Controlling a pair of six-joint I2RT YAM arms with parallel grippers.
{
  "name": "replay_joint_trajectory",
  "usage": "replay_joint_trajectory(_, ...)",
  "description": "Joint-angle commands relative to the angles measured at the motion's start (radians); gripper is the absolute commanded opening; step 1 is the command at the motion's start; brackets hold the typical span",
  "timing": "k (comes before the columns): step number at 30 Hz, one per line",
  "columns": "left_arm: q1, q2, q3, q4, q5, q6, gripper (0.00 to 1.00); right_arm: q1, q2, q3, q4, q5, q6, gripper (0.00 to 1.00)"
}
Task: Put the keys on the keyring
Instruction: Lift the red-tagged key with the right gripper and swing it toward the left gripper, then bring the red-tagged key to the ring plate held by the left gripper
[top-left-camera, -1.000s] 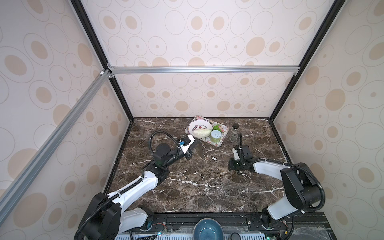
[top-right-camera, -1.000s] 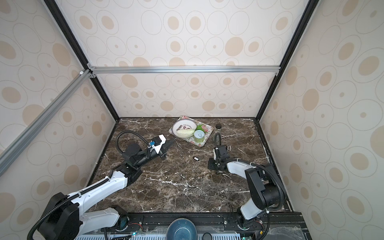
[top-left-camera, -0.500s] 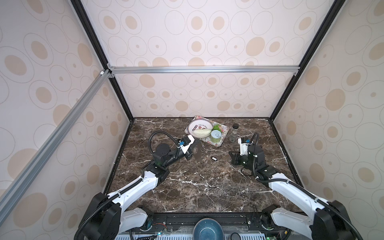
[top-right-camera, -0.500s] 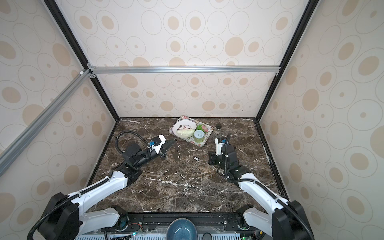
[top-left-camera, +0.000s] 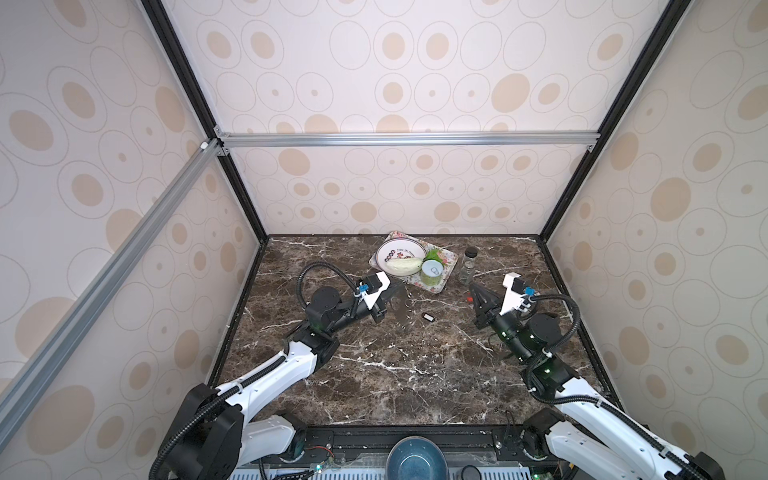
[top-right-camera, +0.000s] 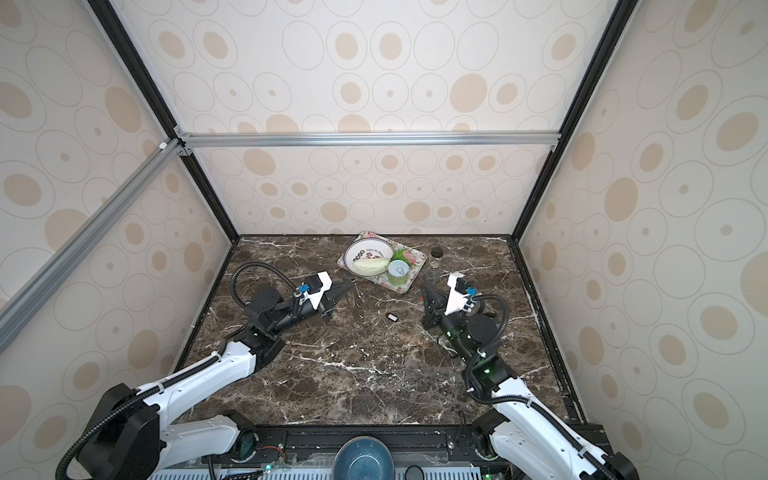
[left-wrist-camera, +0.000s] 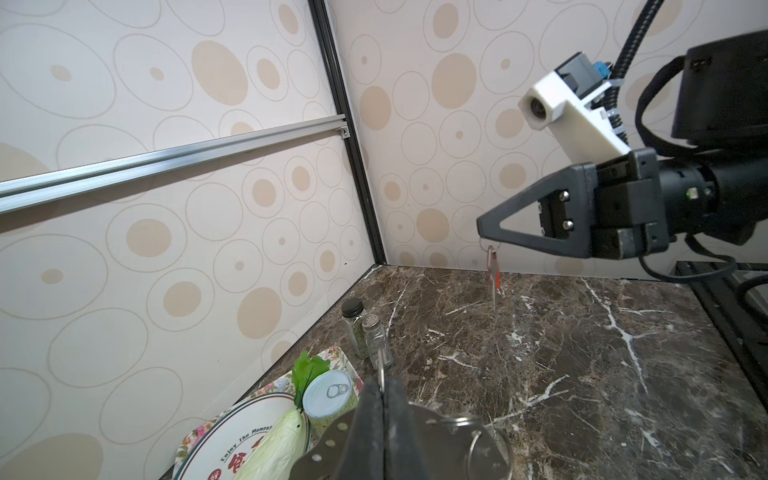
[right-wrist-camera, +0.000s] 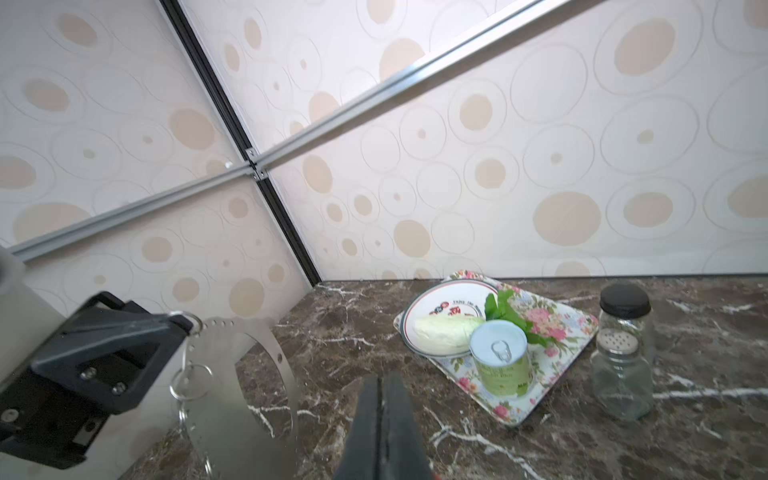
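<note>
Dark marble tabletop (top-left-camera: 395, 374). Left: keyring (right-wrist-camera: 224, 336) is held raised, its rim pinched by left pincer (right-wrist-camera: 183, 323). Centre: black-tag key (top-left-camera: 428, 317) is seen lying flat. Right: red-tag key (left-wrist-camera: 493, 270) is hung clear of the surface, its top clamped by right pincer (left-wrist-camera: 481, 230).

The keyring (right-wrist-camera: 237, 334), a flat grey metal oval with small holes along its rim, stands upright on edge, its upper rim pinched in the left gripper (right-wrist-camera: 185, 323). The red-tagged key (left-wrist-camera: 493, 269) dangles straight down from the tip of the right gripper (left-wrist-camera: 482, 228), hanging free. The black-tagged key (top-left-camera: 428, 317), with its white label, lies flat between the two grippers, touching neither.
</note>
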Motion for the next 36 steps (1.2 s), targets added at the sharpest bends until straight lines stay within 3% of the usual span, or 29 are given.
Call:
replay_joint_trajectory(1,0.004,0.003,0.037,0.055,0.042,-0.014,0.00,0.002,-0.011,-0.041,0.173,-0.012,-0.005,0.00)
replay_joint_trajectory(8,0.002,0.017,0.036,0.059,0.073,0.023,0.00,0.013,0.148,-0.025,0.390,-0.163,0.023,0.00)
replay_joint_trajectory(13,0.002,0.020,0.044,0.040,0.091,0.036,0.00,0.062,0.242,0.027,0.425,-0.185,-0.029,0.00)
replay_joint_trajectory(17,0.001,0.016,0.039,0.055,0.115,0.032,0.00,0.075,0.238,0.085,0.248,-0.133,-0.073,0.00)
replay_joint_trajectory(22,-0.003,0.007,0.027,0.066,0.139,0.033,0.00,0.074,0.197,0.005,0.357,-0.105,-0.073,0.00)
replay_joint_trajectory(24,-0.004,0.007,0.027,0.064,0.153,0.041,0.00,0.074,0.159,-0.006,0.319,-0.100,-0.076,0.00)
replay_joint_trajectory(31,-0.018,-0.004,0.033,0.029,0.194,0.088,0.00,0.074,0.171,0.012,0.382,-0.283,-0.062,0.00)
replay_joint_trajectory(36,-0.024,-0.015,0.025,0.043,0.200,0.090,0.00,0.074,0.193,0.041,0.360,-0.328,-0.046,0.00)
